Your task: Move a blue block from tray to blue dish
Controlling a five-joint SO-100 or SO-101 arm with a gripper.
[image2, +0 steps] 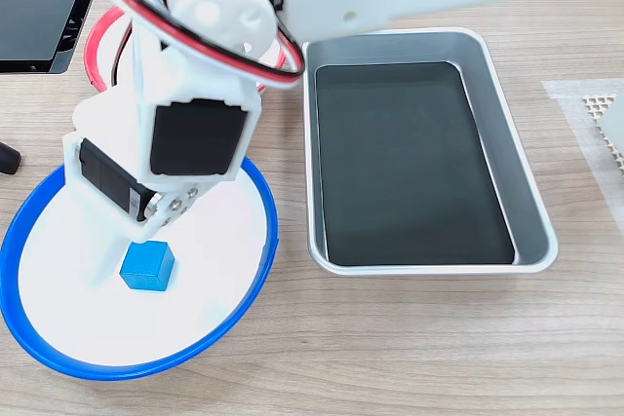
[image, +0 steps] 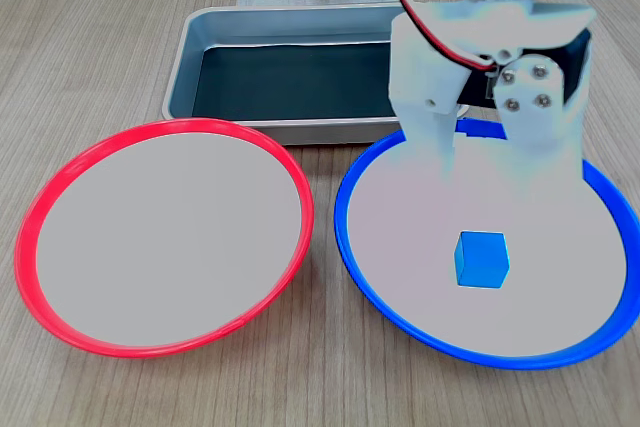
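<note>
Resting on the blue dish (image: 600, 197), the blue block (image: 482, 259) lies free beneath the gripper (image: 490, 172), its fingers (image: 435, 142) spread apart, holding nothing.

One blue block (image: 482, 259); one tray (image: 185, 67); one blue dish (image: 350, 237); one red dish (image: 40, 217)

Bright-blue block (image: 482, 258) — blue-rimmed pale dish (image: 352, 247), red-rimmed dish (image: 30, 237), grey tray (image: 183, 67) — black base.
</note>
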